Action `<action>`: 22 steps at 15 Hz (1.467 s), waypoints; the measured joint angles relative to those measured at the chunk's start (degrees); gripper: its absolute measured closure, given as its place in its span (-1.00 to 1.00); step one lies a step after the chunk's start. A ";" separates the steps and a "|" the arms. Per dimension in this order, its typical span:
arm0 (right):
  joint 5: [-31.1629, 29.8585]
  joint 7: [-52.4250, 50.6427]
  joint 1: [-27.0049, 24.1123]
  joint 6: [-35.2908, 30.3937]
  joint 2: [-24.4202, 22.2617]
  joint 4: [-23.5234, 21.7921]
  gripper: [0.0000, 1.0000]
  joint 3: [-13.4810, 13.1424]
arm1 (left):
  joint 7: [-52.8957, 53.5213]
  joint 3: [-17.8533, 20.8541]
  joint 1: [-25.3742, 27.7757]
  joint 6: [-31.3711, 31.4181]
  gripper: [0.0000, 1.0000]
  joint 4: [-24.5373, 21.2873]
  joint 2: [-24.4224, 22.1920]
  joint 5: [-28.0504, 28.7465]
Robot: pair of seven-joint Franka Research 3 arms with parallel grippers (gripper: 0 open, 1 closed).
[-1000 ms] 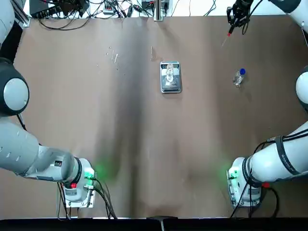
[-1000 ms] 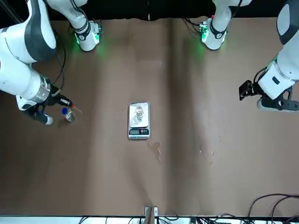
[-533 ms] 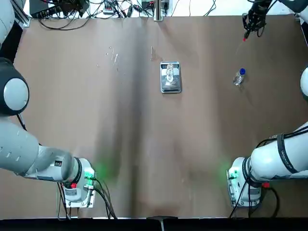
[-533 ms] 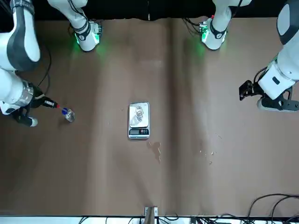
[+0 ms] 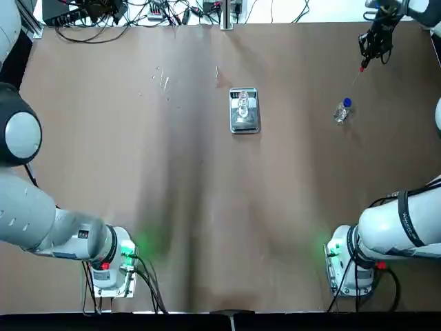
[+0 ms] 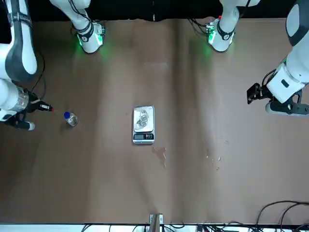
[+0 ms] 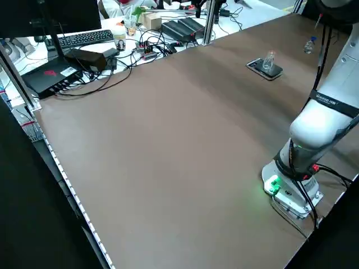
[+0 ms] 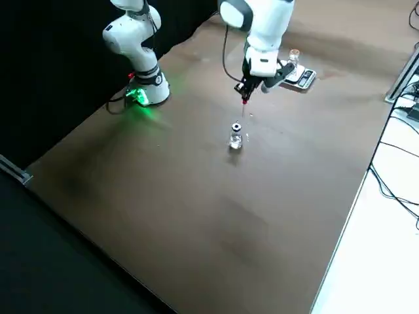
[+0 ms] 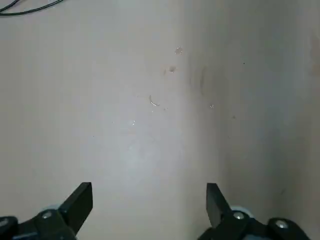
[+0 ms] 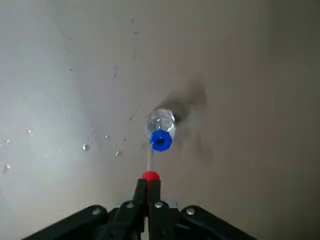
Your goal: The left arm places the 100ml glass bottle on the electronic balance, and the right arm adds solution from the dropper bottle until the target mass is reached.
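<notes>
The electronic balance lies mid-table toward the far side, and the 100ml glass bottle stands upright on its pan. The dropper bottle, showing its blue collar, stands on the table to the right. My right gripper hangs above and beyond it, shut on the red-topped dropper, which is out of the bottle. Off to the table's left, my left gripper is open, with nothing between its fingers.
Small droplets and marks dot the far left of the brown table. Cables and electronics line the far edge. The arm bases with green lights sit at the near corners.
My right gripper has carried the dropper to the right and slightly nearer, closing on the dropper bottle. The left arm, the balance and the glass bottle have not moved.
</notes>
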 joint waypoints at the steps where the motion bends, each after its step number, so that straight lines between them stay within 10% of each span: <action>1: -0.06 -0.64 -0.20 1.94 -0.10 -1.64 0.91 0.01 | -0.01 0.00 0.00 0.00 -1.00 0.00 0.00 0.00; 22: -0.18 -4.31 -1.36 9.54 -2.63 -9.50 0.91 0.47 | -0.05 0.03 0.01 -0.02 -1.00 0.00 0.00 0.00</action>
